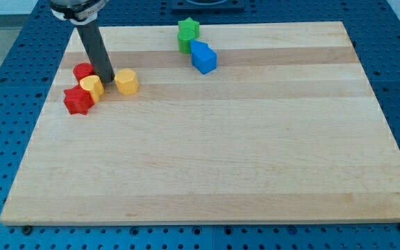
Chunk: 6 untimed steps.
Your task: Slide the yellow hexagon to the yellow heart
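The yellow hexagon (126,81) is seen near the board's (255,160) top-left corner, just to the view's right of my tip (107,81), very close or touching. The tip, a bare rod that grasps nothing, is set between the hexagon and the yellow heart (92,87). No brand, label or writing can be read anywhere.

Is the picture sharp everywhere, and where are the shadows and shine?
In the camera view, the blocks look sharp: the yellow hexagon and yellow heart have crisp edges, with my tip between them. Lighting is soft and even; small shadows hug the blue block. The wooden board shows a faint sheen, no harsh glare.
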Each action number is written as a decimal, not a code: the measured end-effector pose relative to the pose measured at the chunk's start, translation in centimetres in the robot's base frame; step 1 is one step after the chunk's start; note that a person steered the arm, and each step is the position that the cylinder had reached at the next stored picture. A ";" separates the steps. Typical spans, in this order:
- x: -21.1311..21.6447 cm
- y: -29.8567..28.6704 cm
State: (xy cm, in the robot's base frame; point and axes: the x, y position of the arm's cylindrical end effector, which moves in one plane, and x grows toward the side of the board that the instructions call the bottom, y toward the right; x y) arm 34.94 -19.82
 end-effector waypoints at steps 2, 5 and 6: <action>-2.8 2.8; -1.3 7.7; 0.3 6.1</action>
